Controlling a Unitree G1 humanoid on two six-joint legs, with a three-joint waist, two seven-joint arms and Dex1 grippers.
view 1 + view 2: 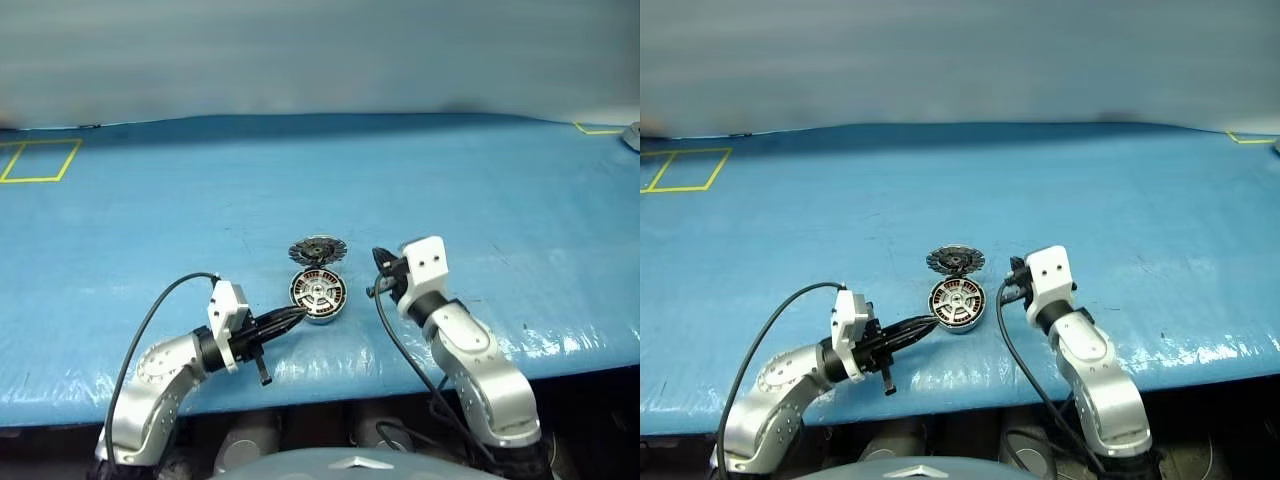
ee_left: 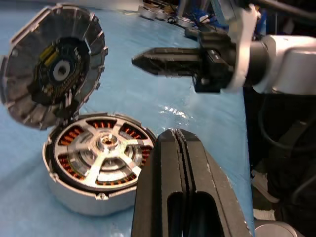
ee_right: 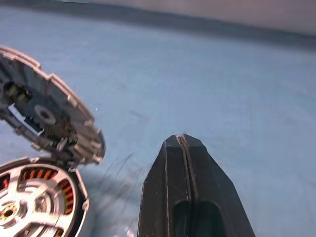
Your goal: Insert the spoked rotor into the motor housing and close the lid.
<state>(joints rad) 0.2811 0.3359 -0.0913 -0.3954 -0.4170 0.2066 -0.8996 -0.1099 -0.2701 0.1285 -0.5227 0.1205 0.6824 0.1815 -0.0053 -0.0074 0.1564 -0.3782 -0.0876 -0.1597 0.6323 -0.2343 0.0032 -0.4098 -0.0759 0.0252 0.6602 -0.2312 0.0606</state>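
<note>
While the spoked rotor (image 2: 106, 157) already sits in the motor housing (image 1: 318, 294) near the bench's front edge, the lid (image 2: 52, 61) stands open, hinged up on the housing's far side. Both grippers have fingers pressed together, empty: left gripper (image 1: 298, 314) just beside the housing, right gripper (image 2: 143, 61) nearer the lid.

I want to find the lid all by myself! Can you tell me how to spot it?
Look at the big blue table, near its front edge, between the two robot arms. There sits a round silver motor housing with coppery windings and a spoked rotor inside. The lid is the round disc standing open at the housing's far rim: it has a segmented silver rim and a dark centre, no spokes.
</note>
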